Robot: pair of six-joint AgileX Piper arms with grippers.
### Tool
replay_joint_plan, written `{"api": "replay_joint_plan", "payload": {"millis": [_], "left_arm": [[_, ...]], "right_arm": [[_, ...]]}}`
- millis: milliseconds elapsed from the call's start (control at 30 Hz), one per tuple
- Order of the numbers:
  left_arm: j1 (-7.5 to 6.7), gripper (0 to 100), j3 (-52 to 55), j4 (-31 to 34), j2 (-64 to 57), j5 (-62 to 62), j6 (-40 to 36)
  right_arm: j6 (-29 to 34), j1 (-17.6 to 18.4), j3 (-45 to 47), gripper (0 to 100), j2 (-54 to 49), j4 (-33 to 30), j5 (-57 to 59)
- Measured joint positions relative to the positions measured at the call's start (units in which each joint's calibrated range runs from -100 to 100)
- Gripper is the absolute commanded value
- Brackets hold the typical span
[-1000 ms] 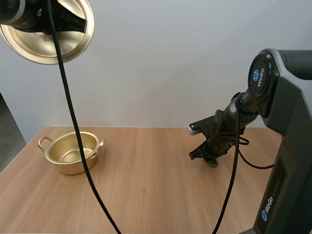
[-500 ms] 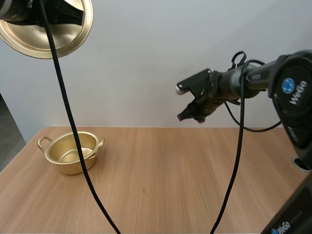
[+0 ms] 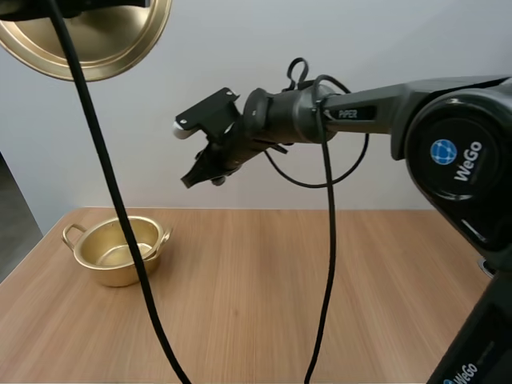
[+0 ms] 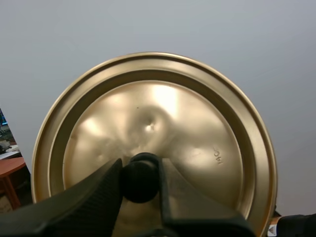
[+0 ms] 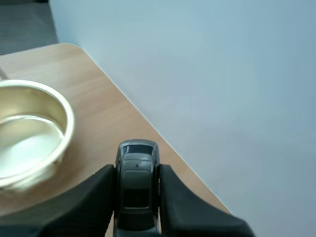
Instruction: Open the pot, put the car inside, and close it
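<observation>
A: So where's the car [image 5: 137, 183] now?

B: Up in the air. It's a small dark-grey toy with a glossy roof and rounded corners, pinched by its two sides between the ribbed black fingers of the right gripper [image 3: 202, 176].

A: And the pot [image 3: 120, 250]?

B: It's round, shallow, shiny gold-coloured metal with a loop handle on each side. It stands uncovered on the far left part of the pale wood-grain table [image 3: 304, 304]. In the right wrist view its rim lies below the car and off to one side.

A: The lid [image 4: 153, 123]?

B: It's a gold disc with a stepped rim and a few shallow dents, held high above the pot's side of the table.

A: What's different from before?

B: A second ago the right gripper hung low over the table's right part, and half a second ago it had risen there. Now the arm stretches leftward, so the gripper is past the middle and nearer the pot, though not over it. The pot hasn't moved, and the lid has drifted slightly right.

A: And the left gripper [image 4: 140, 170]?

B: It's clamped on the lid's round black knob — one finger on each side.
</observation>
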Motion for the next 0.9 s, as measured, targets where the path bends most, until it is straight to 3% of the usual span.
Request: {"api": "replay_joint_plan", "payload": {"millis": [333, 800, 900], "left_arm": [[0.0, 0, 0.0, 5.06, -0.39, 0.12, -0.39], [0.0, 0, 0.12, 5.84, -0.39, 3.34, -1.92], [0.0, 0, 0.12, 5.92, -0.39, 3.78, -1.92]], "right_arm": [[-1.06, 10.77, -8.89, 0, 14.67, 0.0, -1.97], [-2.16, 12.17, -11.47, 0, 27.3, -1.68, -13.51], [-2.16, 12.17, -11.8, 39, 28.36, -1.69, -14.1]]}}
